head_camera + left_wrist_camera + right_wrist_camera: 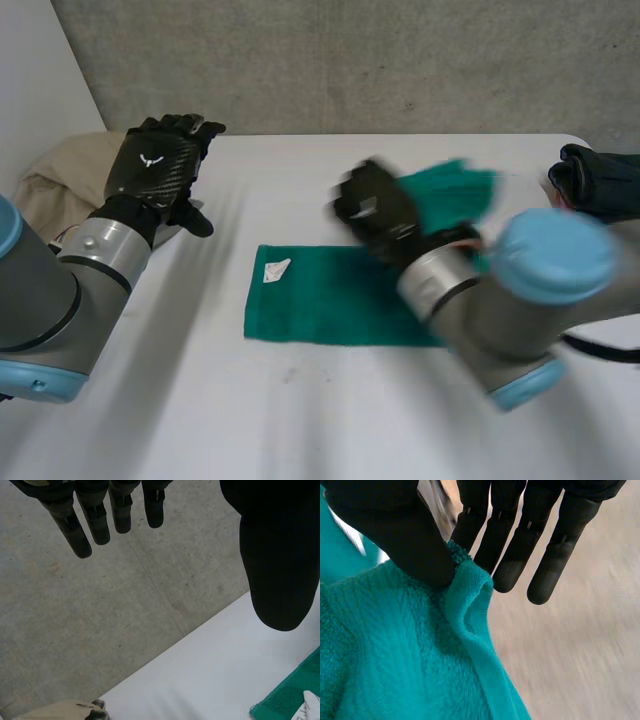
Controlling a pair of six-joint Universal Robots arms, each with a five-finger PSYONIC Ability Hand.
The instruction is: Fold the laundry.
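A green towel (330, 300) lies flat across the middle of the white table (180, 410), a white label (274, 269) near its left end. My right hand (375, 210) holds the towel's right end lifted off the table. In the right wrist view the thumb (405, 540) pinches a folded edge of the towel (410, 655) against the straight fingers (520, 555). My left hand (155, 165) hovers over the table's far left, away from the towel, fingers (95, 520) straight and holding nothing. A corner of the towel (285, 695) with its label (307, 705) lies below that hand's thumb.
A beige cloth (60, 180) is bunched at the table's far left edge, beside my left arm, and it lies beside the left hand too (60, 711). A black garment (595, 180) lies at the far right. A grey wall (350, 60) stands behind the table.
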